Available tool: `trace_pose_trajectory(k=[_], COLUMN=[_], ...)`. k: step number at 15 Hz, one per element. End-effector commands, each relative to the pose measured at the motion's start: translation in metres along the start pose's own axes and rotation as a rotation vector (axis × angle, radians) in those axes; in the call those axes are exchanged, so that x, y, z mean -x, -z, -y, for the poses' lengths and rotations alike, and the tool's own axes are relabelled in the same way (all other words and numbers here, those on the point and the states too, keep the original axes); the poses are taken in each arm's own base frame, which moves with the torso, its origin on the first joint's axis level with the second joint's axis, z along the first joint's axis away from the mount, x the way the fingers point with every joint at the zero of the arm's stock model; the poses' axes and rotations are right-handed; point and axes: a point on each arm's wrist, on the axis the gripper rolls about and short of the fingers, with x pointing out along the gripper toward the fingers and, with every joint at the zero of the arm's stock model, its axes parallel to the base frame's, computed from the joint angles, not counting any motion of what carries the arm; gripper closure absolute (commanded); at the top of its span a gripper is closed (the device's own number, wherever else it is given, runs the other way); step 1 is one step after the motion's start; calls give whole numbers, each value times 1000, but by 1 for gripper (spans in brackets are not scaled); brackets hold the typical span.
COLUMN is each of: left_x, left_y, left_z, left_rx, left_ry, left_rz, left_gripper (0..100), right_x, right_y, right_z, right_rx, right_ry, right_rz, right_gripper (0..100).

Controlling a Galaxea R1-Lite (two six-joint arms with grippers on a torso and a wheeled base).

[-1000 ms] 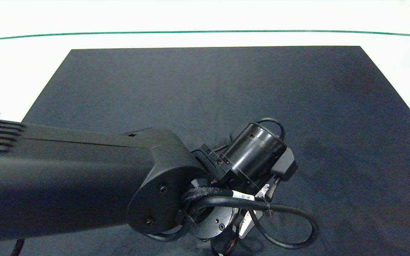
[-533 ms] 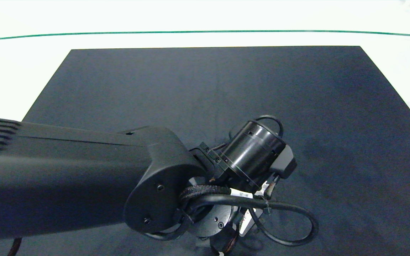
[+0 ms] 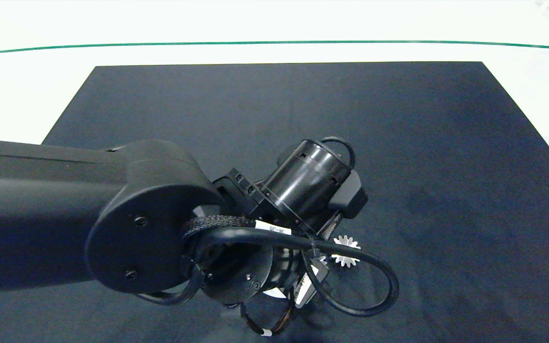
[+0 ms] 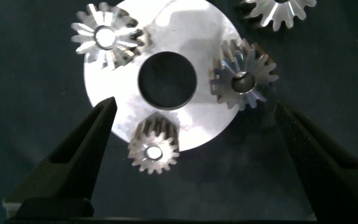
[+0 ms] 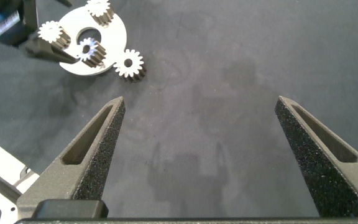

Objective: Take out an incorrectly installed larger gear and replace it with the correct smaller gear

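Above the round silver plate [image 4: 107,87], left gripper [image 4: 191,140] hovers, fingers wide. Smaller gears sit on the plate's edge; larger gear [image 4: 280,10] lies just off-plate. Likely rigid, slippery: grip across teeth. Right gripper [image 5: 197,134] idle, fingers wide.

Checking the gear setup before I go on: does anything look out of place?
One gear lies loose on the dark mat beside the round plate, while three others sit on the plate. It looks like the wider one. The left hand hovers open above.
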Motion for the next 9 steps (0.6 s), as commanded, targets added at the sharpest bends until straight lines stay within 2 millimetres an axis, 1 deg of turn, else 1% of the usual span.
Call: trace_pose_trajectory(k=[1, 5, 9], left_x=[6, 1, -13], left_y=[1, -3, -11], left_z=[-6, -4, 4], left_rx=[13, 20, 37], left_ry=[-9, -12, -6], left_rz=[7, 24, 71], left_gripper=[0, 0, 0], right_x=[-2, -2, -2], right_y=[2, 3, 4], right_z=[-2, -2, -3], right_rx=[16, 20, 21], right_ry=[-16, -17, -17], right_rz=[-9, -13, -14], right_gripper=[0, 0, 0])
